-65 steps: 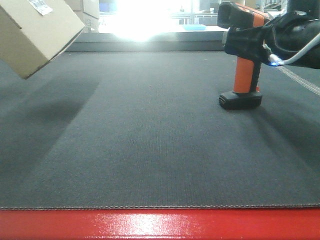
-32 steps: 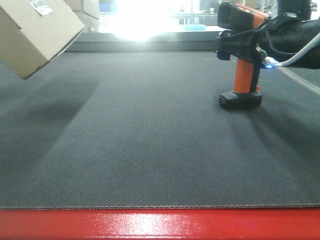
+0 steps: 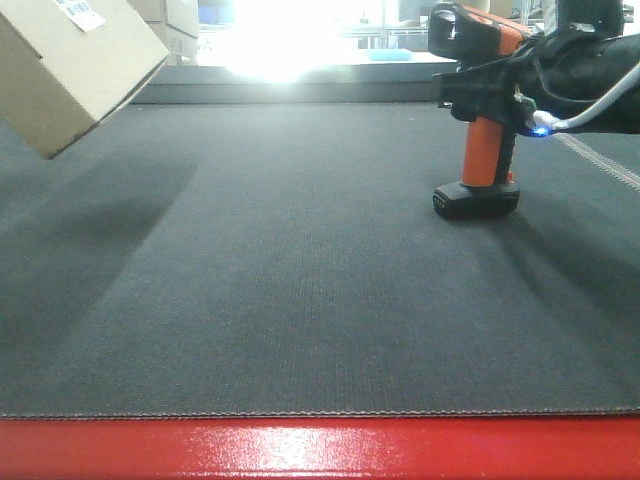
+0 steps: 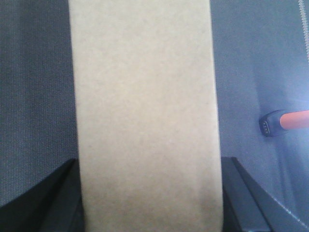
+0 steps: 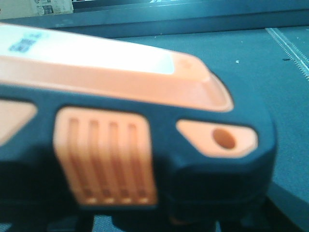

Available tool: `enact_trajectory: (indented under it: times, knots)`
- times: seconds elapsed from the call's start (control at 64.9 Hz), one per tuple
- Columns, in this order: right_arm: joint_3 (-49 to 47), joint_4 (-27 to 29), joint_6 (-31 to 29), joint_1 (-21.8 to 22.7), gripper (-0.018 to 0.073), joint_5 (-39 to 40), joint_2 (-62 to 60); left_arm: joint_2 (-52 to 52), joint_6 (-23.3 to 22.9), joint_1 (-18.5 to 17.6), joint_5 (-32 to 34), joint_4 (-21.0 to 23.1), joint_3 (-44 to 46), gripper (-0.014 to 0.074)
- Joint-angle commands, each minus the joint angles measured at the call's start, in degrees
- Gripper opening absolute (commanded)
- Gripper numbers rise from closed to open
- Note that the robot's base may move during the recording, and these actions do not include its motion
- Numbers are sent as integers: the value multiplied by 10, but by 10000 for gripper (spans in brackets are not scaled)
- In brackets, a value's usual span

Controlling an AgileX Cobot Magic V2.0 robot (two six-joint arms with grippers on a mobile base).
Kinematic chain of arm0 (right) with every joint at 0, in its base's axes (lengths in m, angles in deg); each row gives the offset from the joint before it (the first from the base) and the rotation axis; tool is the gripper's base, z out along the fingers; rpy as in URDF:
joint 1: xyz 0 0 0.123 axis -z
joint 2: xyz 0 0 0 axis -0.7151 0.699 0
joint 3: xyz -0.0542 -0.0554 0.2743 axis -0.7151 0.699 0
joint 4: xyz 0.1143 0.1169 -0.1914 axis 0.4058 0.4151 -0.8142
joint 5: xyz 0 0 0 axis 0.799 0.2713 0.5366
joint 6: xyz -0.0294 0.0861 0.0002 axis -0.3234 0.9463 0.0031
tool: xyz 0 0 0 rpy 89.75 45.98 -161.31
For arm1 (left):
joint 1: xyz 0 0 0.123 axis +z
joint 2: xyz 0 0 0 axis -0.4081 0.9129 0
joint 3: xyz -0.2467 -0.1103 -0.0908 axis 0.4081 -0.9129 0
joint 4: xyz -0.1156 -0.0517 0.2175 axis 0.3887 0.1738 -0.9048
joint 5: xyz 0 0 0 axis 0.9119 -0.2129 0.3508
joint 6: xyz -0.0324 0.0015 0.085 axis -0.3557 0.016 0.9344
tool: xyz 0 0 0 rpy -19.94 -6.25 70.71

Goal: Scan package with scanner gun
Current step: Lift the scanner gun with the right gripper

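While the box (image 3: 70, 70) hangs tilted in the air at the far left, well clear of the tabletop (image 3: 300, 300), the left fingers (image 4: 55, 198) grip it by two opposite sides. Its plain brown face takes up the middle of the left wrist view. A white label (image 3: 82, 12) shows on its upper face, cut off by the frame edge.

At the right, well apart from the box, the scanner (image 3: 488, 150) stands upright. Whether its black foot touches the tabletop or sits just off it, I cannot tell. The right fingers (image 3: 478, 92) appear closed on it just under the head, at the top of the orange grip.

It looks like hard moulded plastic: rigid, probably light, a little top-heavy. A hold near the neck should steady the nose better than one on the smooth head. The box is likely light, stiff cardboard that dents if squeezed hard. Holding it by the flat sides leaves the label free.
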Motion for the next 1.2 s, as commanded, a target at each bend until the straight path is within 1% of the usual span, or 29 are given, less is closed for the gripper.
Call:
enact_trajectory:
  times: [0.0,0.154,0.324,0.385,0.478,0.586,0.647,0.755,0.817,1.017,1.094,1.187]
  knots:
    - [-3,-4,0,3,-165,22,-14,-6,-3,-3,4,11,1,-111]
    - [-3,-3,0,3,-154,22,-26,-6,-3,-3,4,12,1,-111]
    - [-3,-3,0,3,-154,7,-82,-6,-3,-3,4,12,1,-111]
    - [-6,-1,-8,3,-154,-2,-104,-6,-3,-3,4,12,1,-111]
    - [-27,1,-54,3,-154,-52,-130,-6,-3,-3,4,10,1,-111]
    - [-70,1,-131,3,-154,-133,-146,-6,-3,-3,4,5,1,-111]
    - [-100,1,-167,3,-154,-175,-147,-6,-3,-3,4,-5,1,-111]
    - [-142,1,-223,5,-154,-219,-147,-6,-3,-3,4,-23,1,-111]
    - [-161,1,-248,6,-154,-234,-147,-6,-3,-3,4,-29,1,-111]
    - [-188,1,-325,25,-154,-246,-147,-6,-3,-3,4,-37,1,-111]
    - [-189,1,-341,36,-154,-249,-147,-6,-3,-3,4,-37,1,-111]
    - [-189,1,-346,51,-154,-252,-147,-6,-3,-3,4,-37,1,-111]
